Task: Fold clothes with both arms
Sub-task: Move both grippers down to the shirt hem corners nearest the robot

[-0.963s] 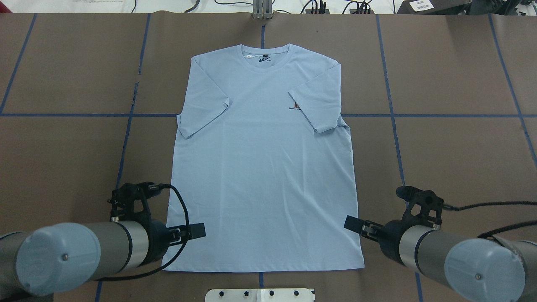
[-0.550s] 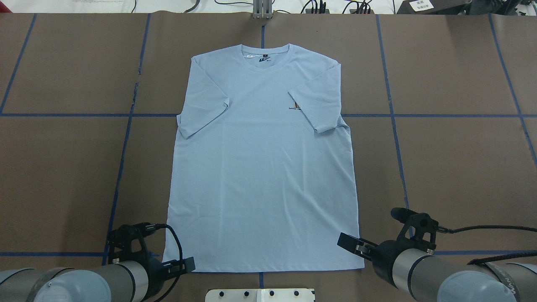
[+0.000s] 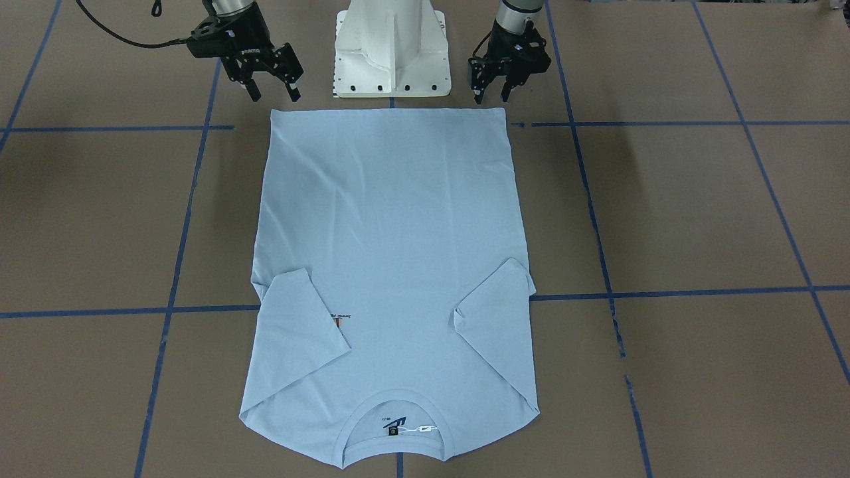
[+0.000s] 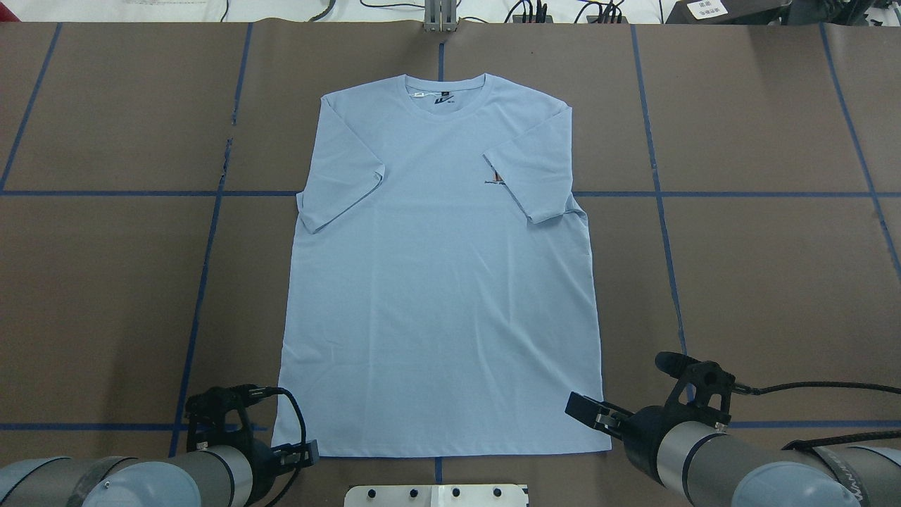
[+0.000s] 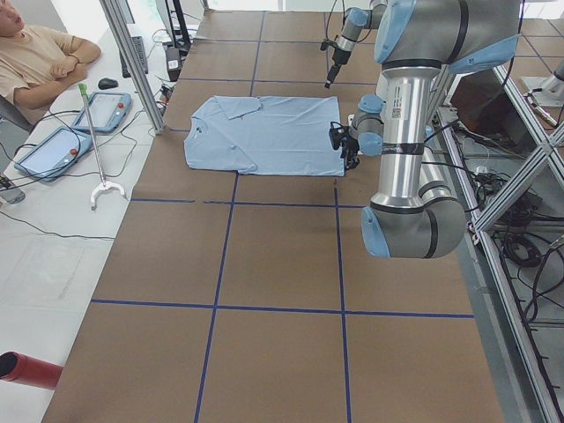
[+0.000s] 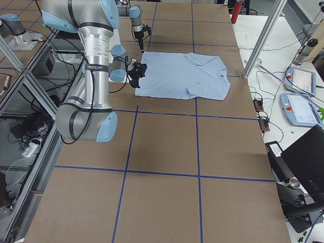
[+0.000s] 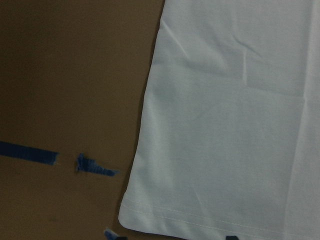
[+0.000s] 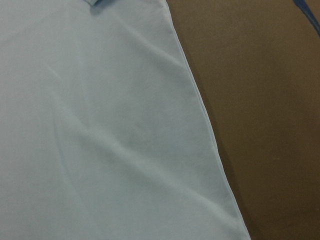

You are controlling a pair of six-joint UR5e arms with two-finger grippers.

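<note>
overhead exterior shows t-shirt [image 4: 443,282] lying flat on table [image 4: 774,282].

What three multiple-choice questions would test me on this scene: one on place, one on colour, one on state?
1. Where are the left gripper and right gripper?
A) by the collar
B) by the hem corners of the shirt
C) far off to the sides

2. What colour is the shirt?
A) light blue
B) white
C) red

3. How do the sleeves lie?
A) spread outward
B) folded in over the body
C) rolled up

Answers: B, each gripper hangs by one hem corner; A, the cloth is pale blue all over; B, both sleeves lie on the chest.
</note>
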